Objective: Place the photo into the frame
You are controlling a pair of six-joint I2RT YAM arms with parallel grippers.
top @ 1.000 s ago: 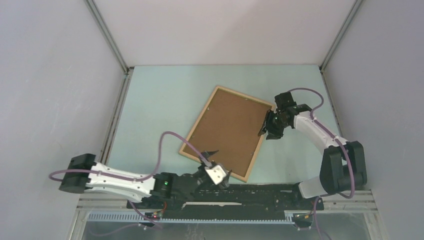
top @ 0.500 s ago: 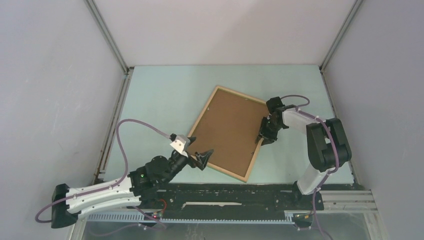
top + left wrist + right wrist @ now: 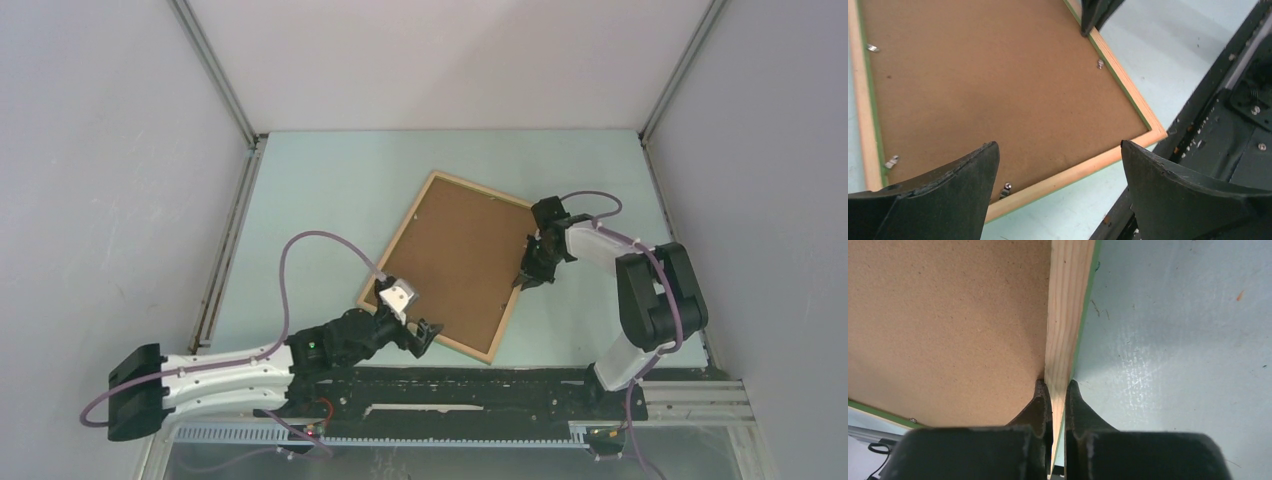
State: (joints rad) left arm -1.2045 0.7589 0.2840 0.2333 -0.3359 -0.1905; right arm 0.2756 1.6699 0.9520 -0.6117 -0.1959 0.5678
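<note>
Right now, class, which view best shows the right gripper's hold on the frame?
Right wrist: close up, the right gripper is shut on a rail of the frame. Top external shows this small; left wrist shows only its fingertips at the picture's edge.

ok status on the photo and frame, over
Right gripper shut on the frame edge. Left gripper open above the near corner. Photo inside it, brown back up. Nothing blocking.

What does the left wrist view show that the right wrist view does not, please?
Only the left wrist view shows the open left pincer, several small metal clips along the frame's inner edge, its near corner and the black base rail. Only the right wrist view shows the right pincer shut across the frame's wooden side. Both show the photo's brown back lying inside the frame, on the pale table.
</note>
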